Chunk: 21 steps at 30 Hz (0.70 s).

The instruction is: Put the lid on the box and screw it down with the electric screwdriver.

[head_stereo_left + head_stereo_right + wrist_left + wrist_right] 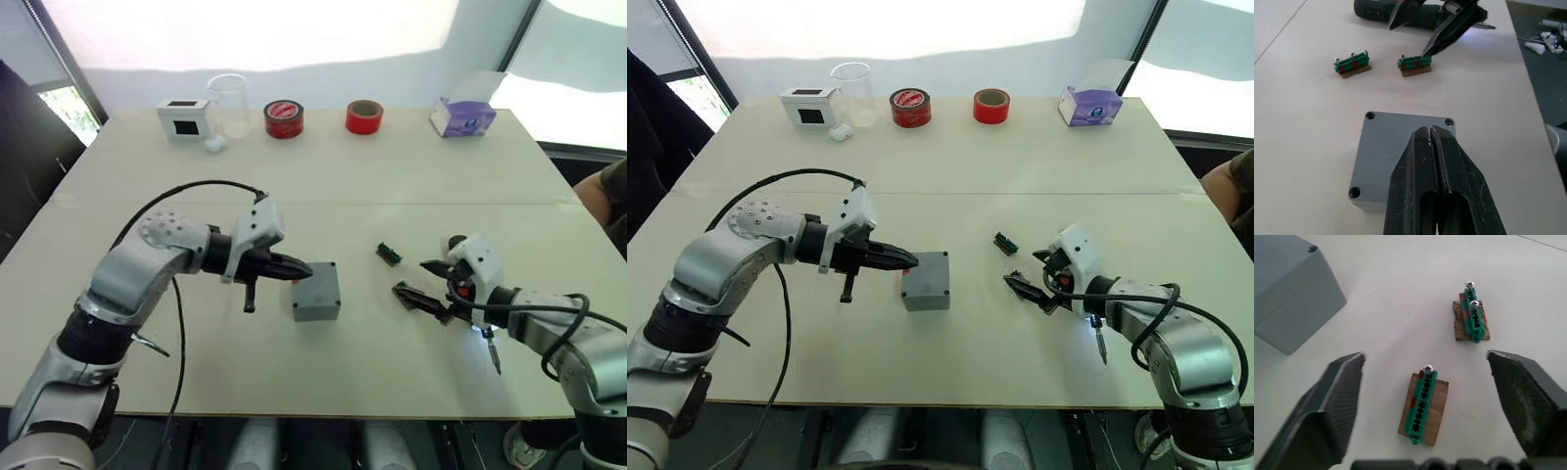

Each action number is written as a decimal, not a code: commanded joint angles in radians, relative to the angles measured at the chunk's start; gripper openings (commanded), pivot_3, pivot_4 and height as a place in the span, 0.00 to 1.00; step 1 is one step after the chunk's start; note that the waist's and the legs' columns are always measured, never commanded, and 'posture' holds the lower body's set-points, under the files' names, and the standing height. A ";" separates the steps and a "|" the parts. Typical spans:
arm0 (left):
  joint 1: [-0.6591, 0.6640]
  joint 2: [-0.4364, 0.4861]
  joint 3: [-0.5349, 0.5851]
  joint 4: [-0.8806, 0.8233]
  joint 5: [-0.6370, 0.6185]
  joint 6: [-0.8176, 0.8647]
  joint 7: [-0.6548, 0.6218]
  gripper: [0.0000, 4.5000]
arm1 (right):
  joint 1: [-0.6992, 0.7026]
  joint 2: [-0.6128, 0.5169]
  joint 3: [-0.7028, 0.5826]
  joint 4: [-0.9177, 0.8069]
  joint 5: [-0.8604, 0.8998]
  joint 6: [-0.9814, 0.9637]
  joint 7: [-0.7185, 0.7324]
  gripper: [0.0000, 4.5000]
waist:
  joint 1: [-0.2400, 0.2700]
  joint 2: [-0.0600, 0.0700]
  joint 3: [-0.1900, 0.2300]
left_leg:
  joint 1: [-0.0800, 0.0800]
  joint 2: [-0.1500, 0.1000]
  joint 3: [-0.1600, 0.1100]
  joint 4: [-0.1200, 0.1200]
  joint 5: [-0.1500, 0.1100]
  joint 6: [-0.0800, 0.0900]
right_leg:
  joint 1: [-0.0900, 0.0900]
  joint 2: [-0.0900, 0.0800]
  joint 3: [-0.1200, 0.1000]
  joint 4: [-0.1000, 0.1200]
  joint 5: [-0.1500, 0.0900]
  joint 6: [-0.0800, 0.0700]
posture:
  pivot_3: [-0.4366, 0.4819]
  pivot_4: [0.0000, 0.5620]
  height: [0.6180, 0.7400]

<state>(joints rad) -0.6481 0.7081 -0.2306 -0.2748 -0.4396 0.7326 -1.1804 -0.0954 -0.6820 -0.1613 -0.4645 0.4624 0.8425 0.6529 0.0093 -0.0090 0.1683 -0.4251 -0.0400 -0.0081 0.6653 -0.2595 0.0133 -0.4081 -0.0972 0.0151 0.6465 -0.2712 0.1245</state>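
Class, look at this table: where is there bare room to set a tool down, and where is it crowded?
Free: the wide band between the back row (white box, beaker, tape rolls, tissue box) and the arms, and the front edge below the grey box. Crowded: between that box and the right gripper, where two green bit holders and the screwdriver lie.

Both arms (127, 274) have silver shells with black joints, white wrist housings, looping black cables and 2 ridged black fingers (1449, 186) each.
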 commanded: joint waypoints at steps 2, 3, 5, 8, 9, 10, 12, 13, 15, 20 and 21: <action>-0.041 -0.006 -0.007 0.016 0.017 -0.046 -0.008 0.00 | 0.005 0.015 0.016 -0.011 -0.011 -0.041 -0.019 0.59 | 0.002 0.000 0.000 | 0.000 0.000 0.000 0.001 0.000 0.000 | 0.000 0.000 0.000 0.000 0.000 0.000 | 0.48 0.27 1.00; -0.042 -0.007 -0.007 0.019 0.019 -0.050 -0.009 0.00 | 0.005 0.017 0.020 -0.006 -0.013 -0.046 -0.022 0.59 | 0.001 0.000 0.000 | 0.000 0.000 0.000 0.001 0.000 0.000 | 0.000 0.000 0.000 0.000 0.000 0.000 | 0.48 0.27 1.00; -0.042 -0.006 -0.012 0.017 0.026 -0.059 -0.010 0.00 | 0.004 0.020 0.029 0.008 -0.019 -0.060 -0.024 0.59 | 0.001 0.000 0.000 | 0.000 0.000 0.000 0.001 0.000 0.000 | 0.000 0.000 0.000 0.000 0.000 0.000 | 0.48 0.27 1.00; -0.039 0.003 -0.017 0.004 0.029 -0.069 -0.014 0.00 | 0.005 0.022 0.040 0.035 -0.030 -0.083 -0.025 0.59 | 0.001 0.000 0.000 | 0.000 0.000 0.000 0.001 0.000 0.000 | 0.000 0.000 0.000 0.000 0.000 0.000 | 0.48 0.27 1.00; -0.038 0.004 -0.017 0.003 0.030 -0.070 -0.014 0.00 | 0.004 0.023 0.040 0.038 -0.031 -0.086 -0.025 0.59 | 0.001 0.000 0.000 | 0.000 0.000 0.000 0.001 0.000 0.000 | 0.000 0.000 0.000 0.000 0.000 0.000 | 0.48 0.27 1.00; -0.038 0.006 -0.018 0.001 0.031 -0.071 -0.014 0.00 | 0.003 0.023 0.040 0.041 -0.031 -0.088 -0.025 0.59 | 0.001 0.000 0.000 | 0.000 0.000 0.000 0.001 0.000 0.000 | 0.000 0.000 0.000 0.000 0.000 0.000 | 0.48 0.27 1.00; -0.036 0.007 -0.017 0.000 0.032 -0.071 -0.014 0.00 | 0.002 0.022 0.040 0.047 -0.032 -0.093 -0.024 0.59 | 0.001 0.000 0.000 | 0.000 0.000 0.000 0.001 0.000 0.000 | 0.000 0.000 0.000 0.000 0.000 0.000 | 0.48 0.27 1.00; -0.035 0.008 -0.017 -0.001 0.032 -0.071 -0.014 0.00 | 0.002 0.021 0.041 0.049 -0.032 -0.095 -0.023 0.59 | 0.001 0.000 0.000 | 0.000 0.000 0.000 0.001 0.000 0.000 | 0.000 0.000 0.000 0.000 0.000 0.000 | 0.48 0.27 1.00; -0.030 0.011 -0.015 -0.005 0.031 -0.070 -0.015 0.00 | 0.003 0.021 0.046 0.057 -0.036 -0.099 -0.022 0.59 | 0.002 0.000 0.000 | 0.000 0.000 0.000 0.001 0.000 0.000 | 0.000 0.000 0.000 0.000 0.000 0.000 | 0.48 0.27 1.00; -0.022 0.014 -0.011 -0.009 0.032 -0.065 -0.011 0.00 | 0.004 0.020 0.053 0.070 -0.044 -0.109 -0.022 0.59 | 0.001 0.000 0.000 | 0.000 0.000 0.000 0.001 0.000 0.000 | 0.000 0.000 0.000 0.000 0.000 0.000 | 0.48 0.27 1.00; -0.022 0.013 -0.011 -0.009 0.033 -0.065 -0.011 0.00 | 0.005 0.016 0.059 0.073 -0.052 -0.113 -0.020 0.53 | 0.001 0.000 0.000 | 0.000 0.000 0.000 0.001 0.000 0.000 | 0.000 0.000 0.000 0.000 0.000 0.000 | 0.48 0.27 1.00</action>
<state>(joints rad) -0.6663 0.7100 -0.2571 -0.2566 -0.4048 0.6793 -1.1929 -0.0852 -0.6620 -0.0966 -0.3851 0.4149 0.7513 0.6306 0.0106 -0.0091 0.1683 -0.4251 -0.0402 -0.0082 0.6658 -0.2595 0.0134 -0.4078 -0.0969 0.0149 0.6467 -0.2713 0.1247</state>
